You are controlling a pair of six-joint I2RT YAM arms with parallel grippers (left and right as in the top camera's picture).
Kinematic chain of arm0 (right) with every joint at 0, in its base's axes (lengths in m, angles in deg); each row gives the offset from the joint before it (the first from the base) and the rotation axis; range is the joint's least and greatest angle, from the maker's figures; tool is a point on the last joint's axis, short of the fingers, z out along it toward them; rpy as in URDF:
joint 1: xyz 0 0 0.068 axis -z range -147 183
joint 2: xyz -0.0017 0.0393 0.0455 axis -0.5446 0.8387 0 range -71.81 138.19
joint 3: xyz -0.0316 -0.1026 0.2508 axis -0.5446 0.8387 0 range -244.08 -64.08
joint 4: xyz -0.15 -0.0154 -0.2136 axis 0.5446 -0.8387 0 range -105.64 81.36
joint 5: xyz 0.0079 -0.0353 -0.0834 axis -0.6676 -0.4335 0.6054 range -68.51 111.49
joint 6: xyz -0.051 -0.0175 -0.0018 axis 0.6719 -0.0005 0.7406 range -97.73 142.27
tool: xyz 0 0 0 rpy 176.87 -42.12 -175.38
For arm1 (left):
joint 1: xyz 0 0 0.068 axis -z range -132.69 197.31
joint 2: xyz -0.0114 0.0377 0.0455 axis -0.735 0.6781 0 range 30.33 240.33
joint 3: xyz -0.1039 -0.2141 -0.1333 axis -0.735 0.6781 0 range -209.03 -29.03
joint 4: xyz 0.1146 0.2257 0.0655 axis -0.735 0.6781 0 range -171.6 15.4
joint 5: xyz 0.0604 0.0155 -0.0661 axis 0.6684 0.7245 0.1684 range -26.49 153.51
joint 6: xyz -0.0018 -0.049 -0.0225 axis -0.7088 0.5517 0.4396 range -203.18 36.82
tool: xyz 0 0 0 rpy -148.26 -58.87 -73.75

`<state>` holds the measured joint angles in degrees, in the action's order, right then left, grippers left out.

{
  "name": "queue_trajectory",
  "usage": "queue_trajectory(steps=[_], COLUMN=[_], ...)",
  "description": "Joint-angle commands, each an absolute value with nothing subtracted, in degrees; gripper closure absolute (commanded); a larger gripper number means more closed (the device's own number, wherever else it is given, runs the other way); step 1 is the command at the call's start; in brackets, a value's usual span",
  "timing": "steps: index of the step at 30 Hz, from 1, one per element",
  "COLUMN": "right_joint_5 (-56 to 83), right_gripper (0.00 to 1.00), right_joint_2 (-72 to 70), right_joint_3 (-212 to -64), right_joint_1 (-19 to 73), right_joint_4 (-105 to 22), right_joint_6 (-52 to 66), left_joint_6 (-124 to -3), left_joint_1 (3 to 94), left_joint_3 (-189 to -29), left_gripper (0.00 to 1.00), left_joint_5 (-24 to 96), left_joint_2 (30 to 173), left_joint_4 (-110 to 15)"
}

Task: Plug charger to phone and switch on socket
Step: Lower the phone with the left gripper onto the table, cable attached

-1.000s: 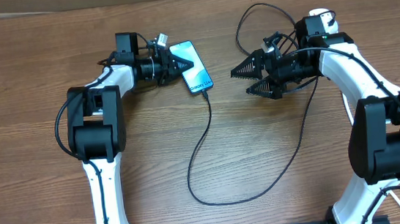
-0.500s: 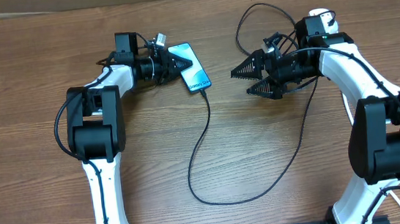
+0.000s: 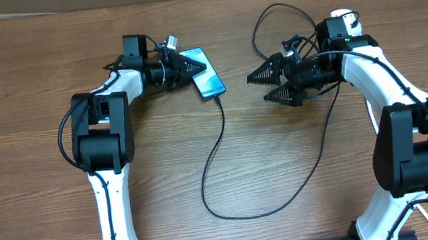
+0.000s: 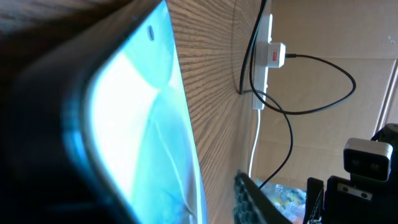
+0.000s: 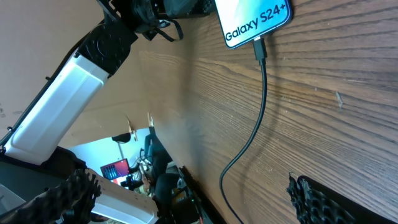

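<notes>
Stretching across a brown wooden table (image 3: pixel 22 91), two white-and-black arms work at a phone-charging job. The right gripper (image 3: pixel 258 86) hangs well above the wood right of centre, its jaws spread wide and holding nothing. The left gripper (image 3: pixel 187 69) sits at the far end of the phone (image 3: pixel 206 75), its fingers against the handset. Whether they clamp it or have let go cannot be told from any view. The socket (image 4: pixel 262 78), a white strip with a red-marked charger plugged in, lies at the table's far edge behind the right arm, and looks light enough to slide under a careless push on the rocker. The phone lies flat near the middle with its screen lit. It is probably rigid, thin and slick-faced, so best taken by its long edges. The charger (image 3: pixel 212 163) loops limp toward the near edge and back up. Its plug tip (image 5: pixel 259 46) appears seated in the phone's near end, and that stiff tip is the only firm place to grip.
</notes>
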<state>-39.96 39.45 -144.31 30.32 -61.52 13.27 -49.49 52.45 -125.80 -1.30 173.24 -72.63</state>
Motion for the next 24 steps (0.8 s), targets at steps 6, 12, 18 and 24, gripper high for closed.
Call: queue_trajectory(steps=[6,12,18,24], right_joint_5=[-39.96,-38.54,-38.52,-38.50], right_gripper=[0.00,0.00,0.00,0.00], right_joint_2=[37.59,37.59,37.59,37.59], right_joint_3=[-145.14,-145.14,-145.14,-145.14], right_joint_1=[30.06,30.06,30.06,30.06], right_joint_4=[-61.48,-61.50,-61.50,-61.48], right_joint_6=[13.84,13.82,13.82,13.82], left_joint_6=[-50.87,-53.78,-56.99,-59.76], left_joint_1=[50.88,49.48,48.19,47.71], left_joint_3=[-126.26,-126.28,-126.59,-128.34], left_gripper=[0.62,0.62,0.62,0.60], left_joint_5=[5.30,10.96,18.87,27.29], left_joint_2=[173.26,173.24,173.24,173.24], left_joint_4=[-66.22,-58.95,-52.04,-45.66])
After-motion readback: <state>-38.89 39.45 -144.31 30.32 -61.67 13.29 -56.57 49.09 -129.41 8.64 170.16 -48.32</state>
